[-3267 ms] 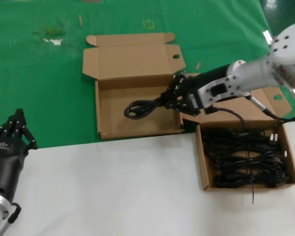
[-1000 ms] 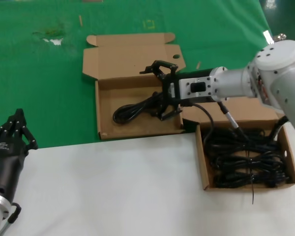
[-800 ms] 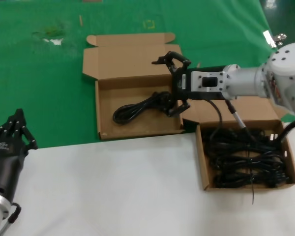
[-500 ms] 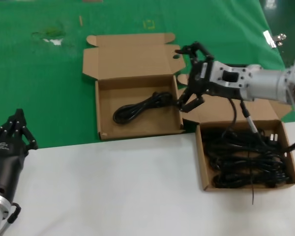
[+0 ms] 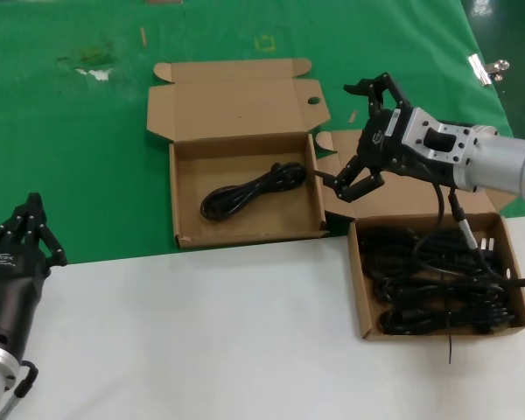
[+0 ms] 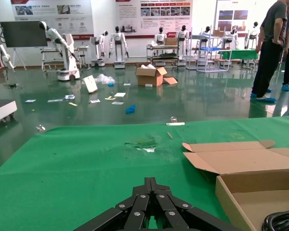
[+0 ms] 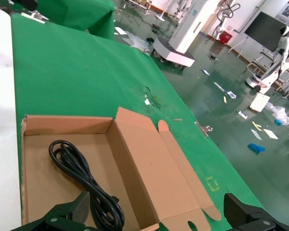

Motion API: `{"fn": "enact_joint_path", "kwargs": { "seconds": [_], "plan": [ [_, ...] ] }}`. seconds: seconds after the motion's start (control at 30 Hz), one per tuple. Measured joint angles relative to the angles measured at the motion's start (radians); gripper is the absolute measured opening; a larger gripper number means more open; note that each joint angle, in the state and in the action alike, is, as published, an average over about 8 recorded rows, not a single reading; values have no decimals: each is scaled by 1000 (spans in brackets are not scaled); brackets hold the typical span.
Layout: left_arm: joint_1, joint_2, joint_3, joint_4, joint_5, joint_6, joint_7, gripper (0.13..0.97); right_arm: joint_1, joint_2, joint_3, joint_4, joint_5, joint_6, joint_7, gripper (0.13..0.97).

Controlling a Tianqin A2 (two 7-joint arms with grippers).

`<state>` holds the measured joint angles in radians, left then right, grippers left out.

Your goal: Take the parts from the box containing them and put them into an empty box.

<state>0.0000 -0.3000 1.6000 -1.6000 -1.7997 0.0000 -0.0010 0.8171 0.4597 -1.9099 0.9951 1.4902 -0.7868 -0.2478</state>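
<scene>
Now one cord (image 5: 252, 190) lies alone on the floor of the left box (image 5: 183, 233), slanted, touching neither side wall; in the right wrist view the same cord (image 7: 85, 184) runs along the bare cardboard of that box (image 7: 147, 171). The right gripper (image 5: 360, 133) hovers above the gap between the two boxes, just past the left box's right wall, its jaws spread wide with nothing between them. Its fingertips (image 7: 71, 210) show at the edge of the right wrist view, far apart. The right box (image 5: 361, 297) sits beside the left one and holds a tangle of cords (image 5: 437, 280) that fills it wall to wall. The left gripper (image 5: 26, 229) rests at the near left over the green cloth (image 5: 201, 332), away from both boxes, with its fingers (image 6: 151, 204) drawn together to a point.
</scene>
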Motion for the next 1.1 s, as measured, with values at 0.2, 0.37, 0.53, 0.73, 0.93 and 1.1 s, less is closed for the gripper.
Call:
{"fn": "enact_joint_path", "kwargs": {
  "seconds": [0.2, 0.37, 0.53, 0.73, 0.93, 1.1],
  "plan": [
    [0, 0, 0, 0, 0, 0, 0, 149, -10, -2, 4, 7, 4, 9, 3, 966],
    [0, 0, 0, 0, 0, 0, 0, 176, -43, -8, 16, 32, 16, 41, 13, 966],
    [0, 0, 0, 0, 0, 0, 0, 220, -90, -17, 34, 67, 34, 86, 27, 966],
    [0, 0, 0, 0, 0, 0, 0, 254, -154, -30, 59, 115, 59, 148, 47, 966],
    [0, 0, 0, 0, 0, 0, 0, 356, -220, -43, 83, 163, 83, 211, 67, 966],
    [0, 0, 0, 0, 0, 0, 0, 457, -273, -53, 104, 202, 104, 263, 83, 966]
  ]
}}
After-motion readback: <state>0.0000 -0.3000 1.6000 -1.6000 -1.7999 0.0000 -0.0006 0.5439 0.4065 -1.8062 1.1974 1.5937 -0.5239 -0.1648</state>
